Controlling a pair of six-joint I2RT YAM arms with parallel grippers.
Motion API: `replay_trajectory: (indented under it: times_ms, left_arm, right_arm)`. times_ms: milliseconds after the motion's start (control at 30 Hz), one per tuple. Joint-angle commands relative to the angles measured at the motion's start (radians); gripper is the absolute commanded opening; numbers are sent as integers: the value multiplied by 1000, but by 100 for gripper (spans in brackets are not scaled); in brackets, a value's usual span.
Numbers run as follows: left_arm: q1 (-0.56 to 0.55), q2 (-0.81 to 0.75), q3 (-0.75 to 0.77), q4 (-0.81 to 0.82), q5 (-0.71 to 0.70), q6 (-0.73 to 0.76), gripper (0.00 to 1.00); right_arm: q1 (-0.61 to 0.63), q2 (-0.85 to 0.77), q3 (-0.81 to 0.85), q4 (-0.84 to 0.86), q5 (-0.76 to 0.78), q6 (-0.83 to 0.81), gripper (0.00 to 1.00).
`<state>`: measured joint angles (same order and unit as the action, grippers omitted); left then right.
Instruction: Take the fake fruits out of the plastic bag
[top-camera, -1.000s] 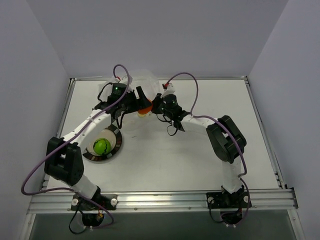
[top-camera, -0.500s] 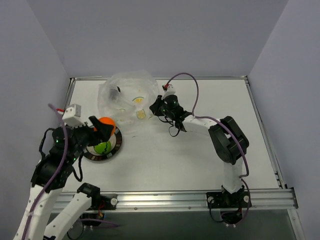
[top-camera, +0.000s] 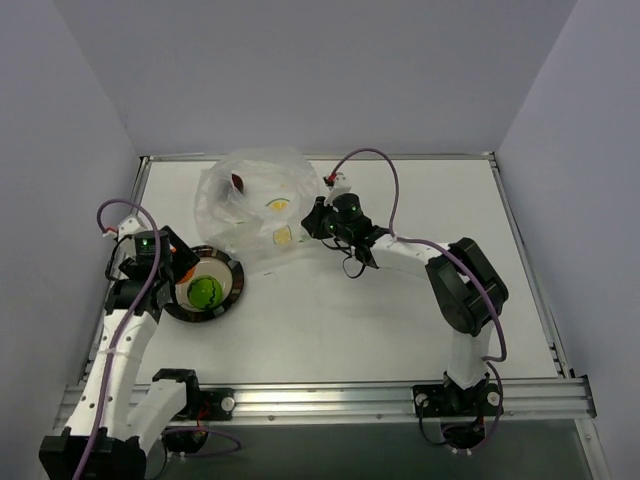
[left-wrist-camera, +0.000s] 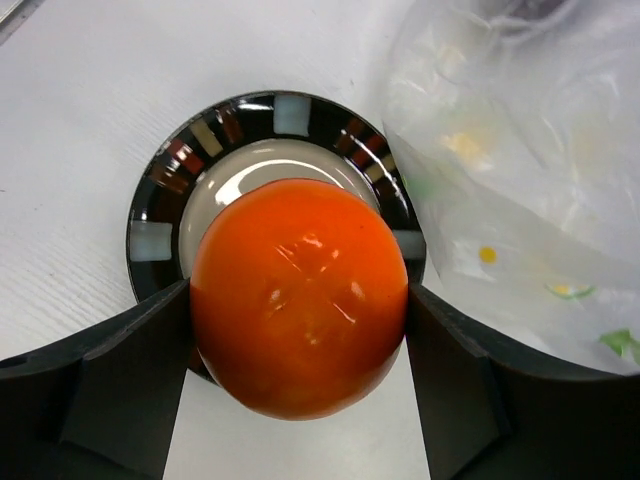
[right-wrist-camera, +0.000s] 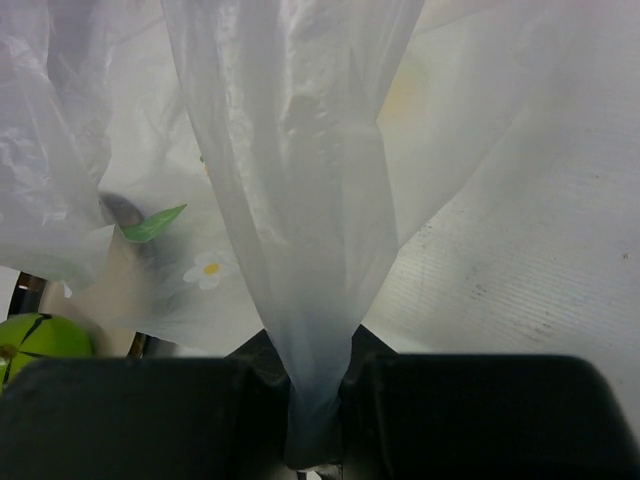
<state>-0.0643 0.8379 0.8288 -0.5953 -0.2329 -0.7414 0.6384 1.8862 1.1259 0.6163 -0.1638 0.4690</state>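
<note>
The step in hand is unloading the second fruit. The left gripper (left-wrist-camera: 298, 352) is closed on the orange fruit (left-wrist-camera: 298, 305), holding it just above the dark-rimmed plate (left-wrist-camera: 150, 245) at the left of the top view. The right gripper (right-wrist-camera: 318, 400) is clamped on a gathered fold of the plastic bag (top-camera: 255, 215), which lies at the upper centre of the tabletop (top-camera: 400, 310), just beside the plate.

The next move, as I judge it, is to lower the orange fruit, release it beside the green fruit (top-camera: 205, 291) already on the plate, and then reach back into the bag.

Counted:
- Fake fruits: three. One orange is in the gripper, one green is on the plate, and one dark brown fruit (top-camera: 238, 182) remains inside the bag near its upper edge.
- Bag: one.
- Plate: one.
</note>
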Motion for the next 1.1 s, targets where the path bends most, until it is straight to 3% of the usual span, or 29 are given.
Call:
replay_trajectory:
  times_ms: [0, 100, 300, 600, 700, 733, 1067]
  left_arm:
    - [101, 38, 9, 140, 26, -75, 28]
    - [172, 87, -37, 202, 56, -111, 28]
    - [201, 155, -118, 278, 58, -148, 33]
    - [201, 178, -198, 325, 3, -147, 59]
    - [201, 187, -218, 344, -6, -138, 70]
    - [201, 187, -223, 351, -8, -138, 78]
    - [201, 165, -206, 370, -3, -122, 97]
  right_arm:
    - [12, -41, -8, 14, -25, -24, 0]
    - [10, -36, -12, 20, -28, -24, 0]
    - [12, -22, -2, 22, -36, -21, 0]
    - [12, -10, 0, 23, -37, -20, 0]
    - [14, -12, -5, 26, -37, -18, 0]
    - [14, -13, -6, 28, -36, -18, 0]
    - [17, -16, -8, 30, -34, -16, 0]
